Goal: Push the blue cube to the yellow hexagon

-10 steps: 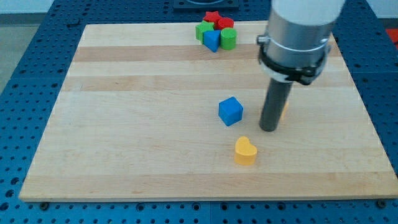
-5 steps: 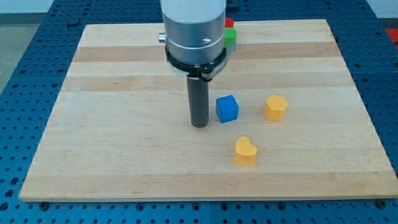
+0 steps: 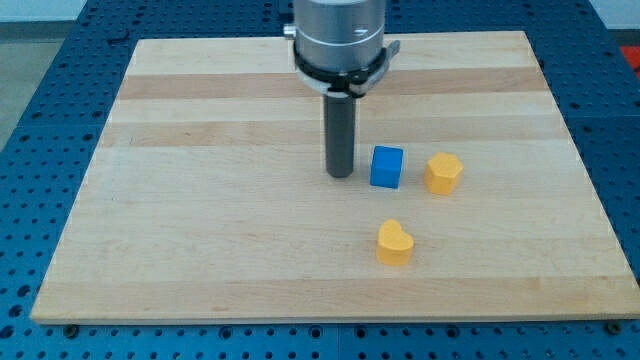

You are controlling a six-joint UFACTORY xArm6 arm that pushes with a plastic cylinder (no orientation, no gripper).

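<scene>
The blue cube [image 3: 387, 167] sits right of the board's middle. The yellow hexagon [image 3: 443, 173] lies just to its right, with a small gap between them. My tip [image 3: 340, 175] rests on the board just left of the blue cube, a short gap away. The rod rises from it to the arm's wide grey body at the view's top.
A yellow heart block [image 3: 394, 242] lies below the blue cube, toward the view's bottom. The wooden board [image 3: 200, 200] sits on a blue perforated table. The arm's body hides the block cluster at the board's top edge.
My tip swung from right of the blue cube to its left side, then moved right. The blue cube slid right, closer to the yellow hexagon.
</scene>
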